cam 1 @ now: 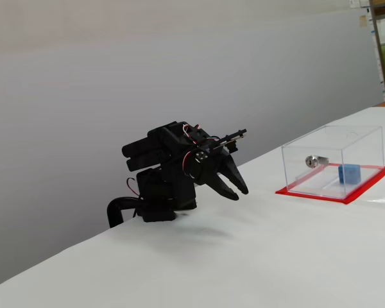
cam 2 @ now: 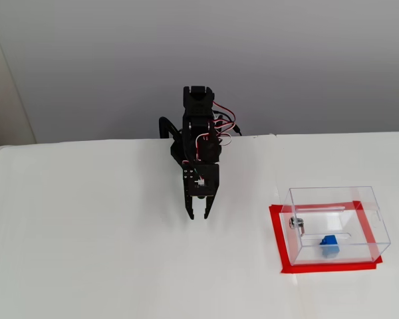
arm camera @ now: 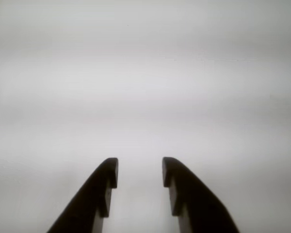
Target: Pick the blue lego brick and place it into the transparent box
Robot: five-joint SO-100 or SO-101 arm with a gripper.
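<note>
So the small bright blue plastic lego brick (cam 2: 330,245) is sitting inside the clear rectangular plastic box (cam 2: 369,199), down on its floor; in a fixed view from the side the brick (cam 1: 349,173) shows through the see-through wall of the box (cam 1: 308,151), toward its right end. The box stands within a frame of red tape on the white table (cam 2: 86,252); there's a little silver metal lock (cam 2: 296,223) on the box's left side in the view facing the arm, just a bit away from the brick.

The black robot arm (cam 2: 198,126) is folded up low at the back edge of the table, well apart from the box; its black two-finger gripper (cam 2: 198,216) points down at the tabletop, to the left of the box in that view. In the side view the gripper (cam 1: 237,192) hangs just above the table, not touching it as far as I can see.

Wrist view is pretty boring; just the two dark fingertips (arm camera: 111,170) over blank white table, spread apart with a clear gap and nothing held between them.
</note>
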